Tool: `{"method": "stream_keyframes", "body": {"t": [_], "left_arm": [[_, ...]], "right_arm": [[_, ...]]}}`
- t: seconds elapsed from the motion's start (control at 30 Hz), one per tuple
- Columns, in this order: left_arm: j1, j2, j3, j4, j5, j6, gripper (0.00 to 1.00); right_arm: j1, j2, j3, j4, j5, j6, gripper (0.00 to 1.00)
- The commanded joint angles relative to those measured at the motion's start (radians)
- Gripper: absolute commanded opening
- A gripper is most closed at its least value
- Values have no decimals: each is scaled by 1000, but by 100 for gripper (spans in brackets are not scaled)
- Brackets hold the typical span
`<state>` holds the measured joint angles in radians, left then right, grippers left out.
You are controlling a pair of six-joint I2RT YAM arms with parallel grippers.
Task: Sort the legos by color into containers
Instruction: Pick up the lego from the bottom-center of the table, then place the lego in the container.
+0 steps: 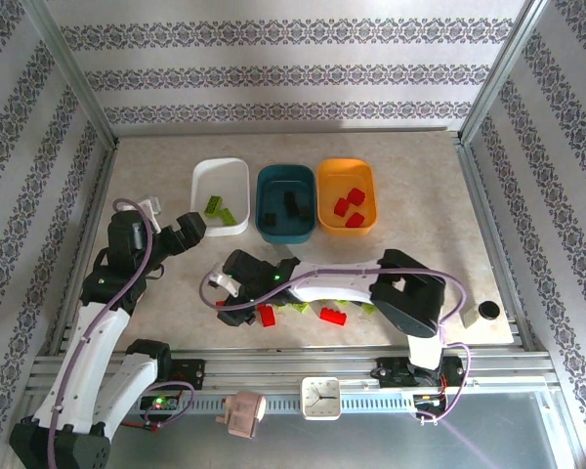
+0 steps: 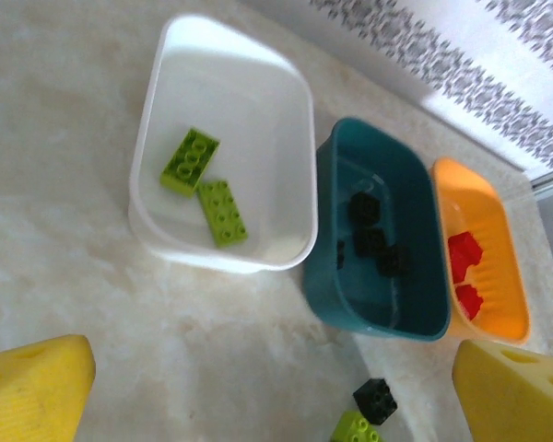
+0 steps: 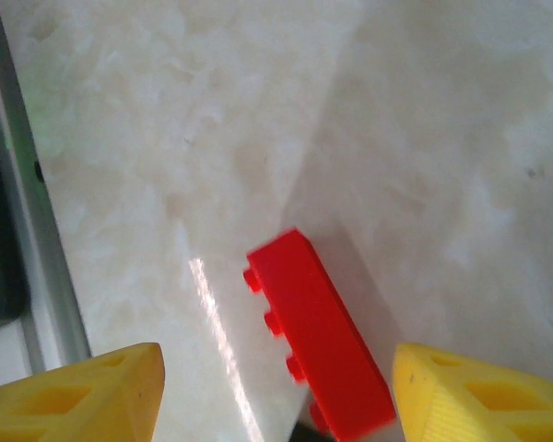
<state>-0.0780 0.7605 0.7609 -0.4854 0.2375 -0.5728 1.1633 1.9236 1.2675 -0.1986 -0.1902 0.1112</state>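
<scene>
Left pincer (image 2: 275,391) spread wide over open desk (image 2: 74,276) near the white tub (image 2: 258,120); right pincer (image 3: 276,396) spread by the edge rail (image 3: 28,230), flanking a red studded brick (image 3: 318,354), apparently untouched.

Right arm (image 1: 332,278) lies across the loose legos on the tabletop (image 1: 420,195). The lime bricks (image 1: 298,309) show as slivers along its near side, their count uncertain. The red brick (image 3: 318,364) is cut by the lower edge of the right wrist view, and the dark object (image 3: 301,431) beneath it is unidentifiable. A single lime brick (image 2: 355,429) is cropped at the lower edge of the left wrist view. From above, the black bricks (image 1: 293,203) in the teal tub (image 1: 278,228) are too dim to count.
</scene>
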Motion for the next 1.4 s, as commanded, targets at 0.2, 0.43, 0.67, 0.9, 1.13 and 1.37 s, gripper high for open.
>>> {"method": "stream_keyframes", "body": {"t": [0.2,0.43,0.67,0.9,1.13,1.37], "left_arm": [[32,-52,-17,-50,51,-30,100],[34,-84,-23,-63,20,-36,100],[33,-152,-21,-93,-30,-38,100],[33,-175,-35,-84,-11,-31,100],[33,-188,-99,-13,16,-61,100],[32,-190,-160,60,53,-104,100]], "right_arm": [[36,125,101,-89,88,-128,56],[37,144,99,-23,134,-136,35],[21,93,58,118,96,-100,14],[-73,-113,-100,337,42,40,1],[-380,-394,-322,403,113,198,0],[-743,-366,-306,182,223,386,4]]}}
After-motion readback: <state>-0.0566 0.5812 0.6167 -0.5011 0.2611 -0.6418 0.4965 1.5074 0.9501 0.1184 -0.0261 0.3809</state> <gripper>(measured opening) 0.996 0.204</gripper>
